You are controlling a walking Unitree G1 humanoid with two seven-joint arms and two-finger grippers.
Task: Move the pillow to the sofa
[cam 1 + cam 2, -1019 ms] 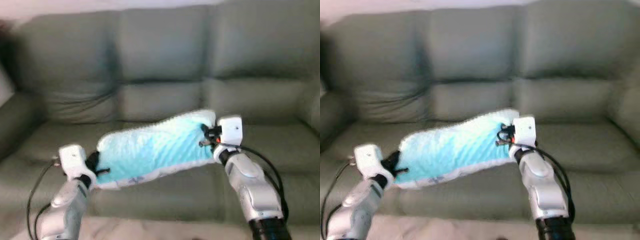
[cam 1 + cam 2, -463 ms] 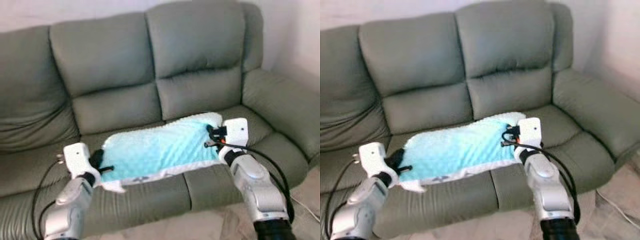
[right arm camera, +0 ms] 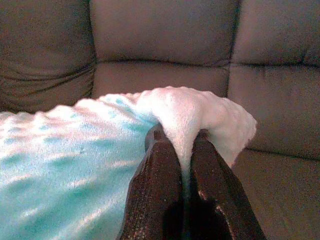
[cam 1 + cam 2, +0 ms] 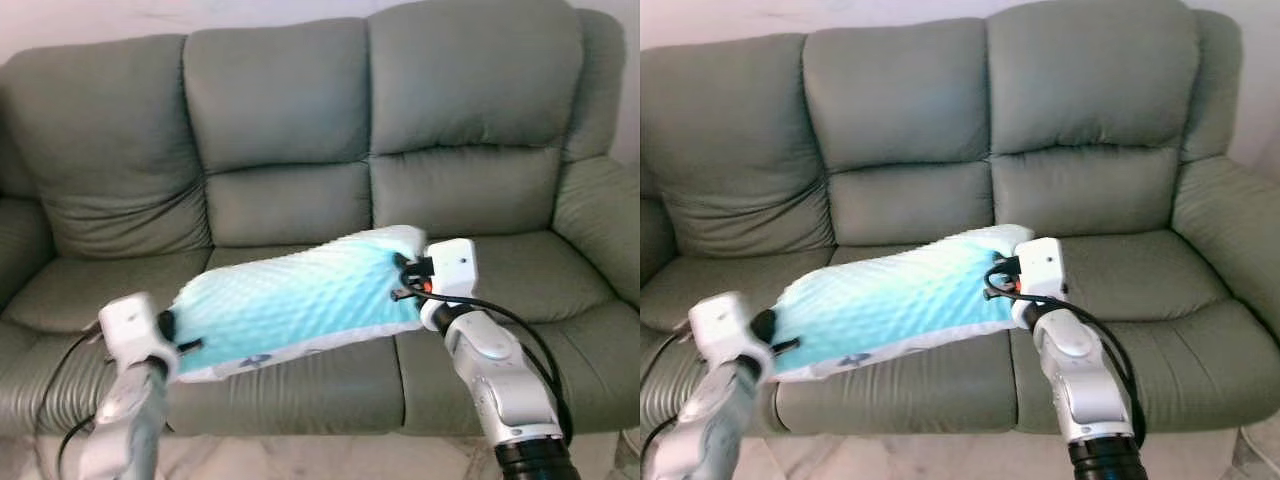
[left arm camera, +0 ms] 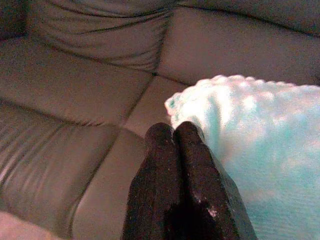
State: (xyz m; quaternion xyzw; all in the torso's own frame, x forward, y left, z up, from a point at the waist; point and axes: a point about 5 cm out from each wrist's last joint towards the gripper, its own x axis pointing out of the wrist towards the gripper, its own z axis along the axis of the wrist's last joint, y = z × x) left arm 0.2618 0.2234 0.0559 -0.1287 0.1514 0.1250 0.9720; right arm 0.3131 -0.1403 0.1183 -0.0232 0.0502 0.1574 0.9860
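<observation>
- While I look down from the head camera, I see the pillow (image 4: pixel 295 305), pale turquoise with a bumpy fleece face and a white edge, stretched between my two grippers over the front of the sofa (image 4: pixel 300 110).
- The pillow is tilted: its right end sits higher, near the middle seat cushion, and its left end hangs lower, over the front edge of the seat.
- My left gripper (image 5: pixel 175 132) is at the pillow's lower left corner. In its wrist view the two black fingers are pressed together, with the fleece just beside them; I cannot tell whether any fabric is caught between them.
- My right gripper (image 3: pixel 181 137) is at the upper right corner, its fingers clamped on a white fold of the pillow that bulges up between them.
- The grey-green sofa has three back cushions, and its right armrest (image 4: pixel 600 215) stands well apart from the pillow.
</observation>
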